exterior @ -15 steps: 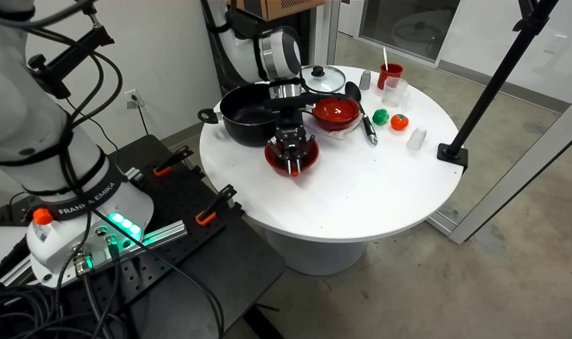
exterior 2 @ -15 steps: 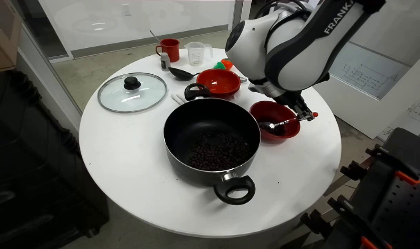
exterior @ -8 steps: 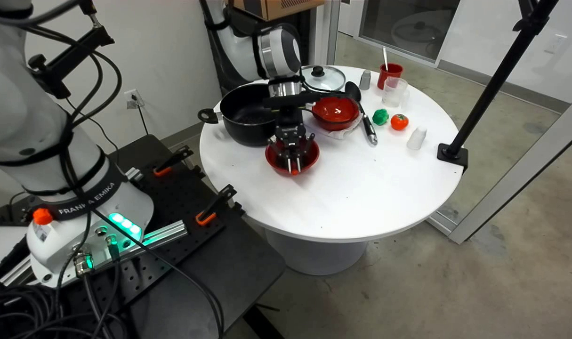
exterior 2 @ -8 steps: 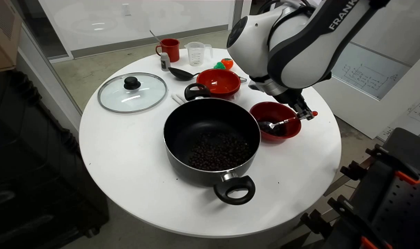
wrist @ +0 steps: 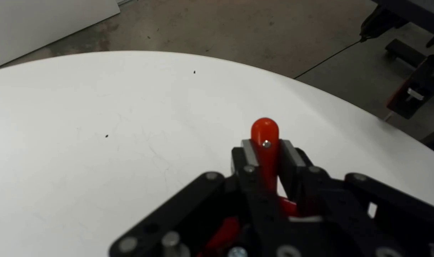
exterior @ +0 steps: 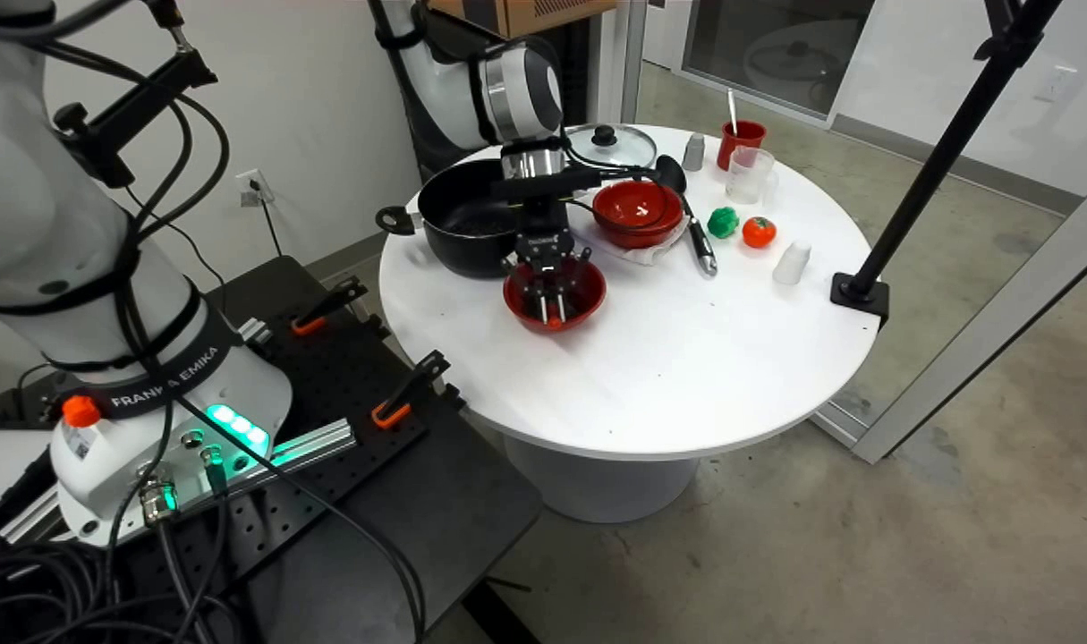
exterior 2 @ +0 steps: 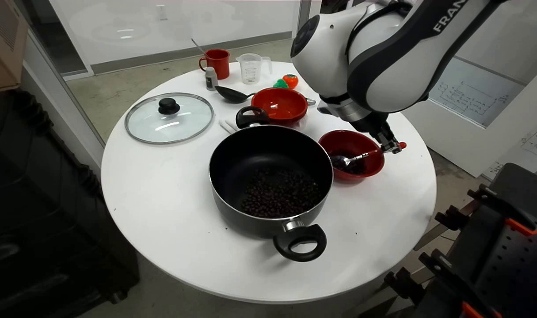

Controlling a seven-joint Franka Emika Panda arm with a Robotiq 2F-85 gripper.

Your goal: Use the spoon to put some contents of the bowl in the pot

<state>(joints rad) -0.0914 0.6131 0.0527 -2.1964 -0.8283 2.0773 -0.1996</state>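
"FRANKA EMIKA" reads on the collar of the base point(exterior: 163, 379) in an exterior view; on the arm point(exterior 2: 401, 75) only "FRAN" shows, the rest cut off. The panel point(exterior 2: 467, 97) behind bears writing too small to read.

The spoon point(exterior 2: 361, 157) slants, its head low in the red bowl point(exterior 2: 341, 140) among dark beans point(exterior 2: 277, 194), its handle rising over the rim. The long axis runs from the head, nearer the pot point(exterior 2: 250, 226), outward to the red tip (which, in the wrist view, points at the edge of the worktop point(wrist: 149, 92)). The end effector point(wrist: 268, 153) is drawn together, pinching the handle just short of that tip.

The pot is just beside the bowl (whether they touch, I cannot tell) and holds beans too; its wall stands between them and the spoon's head. Past it are a second bowl point(exterior 2: 299, 106), the lid point(exterior 2: 158, 121), ladle point(exterior 2: 230, 94), mug point(exterior 2: 218, 66), jug point(exterior 2: 250, 70) and tomato point(exterior 2: 290, 81).
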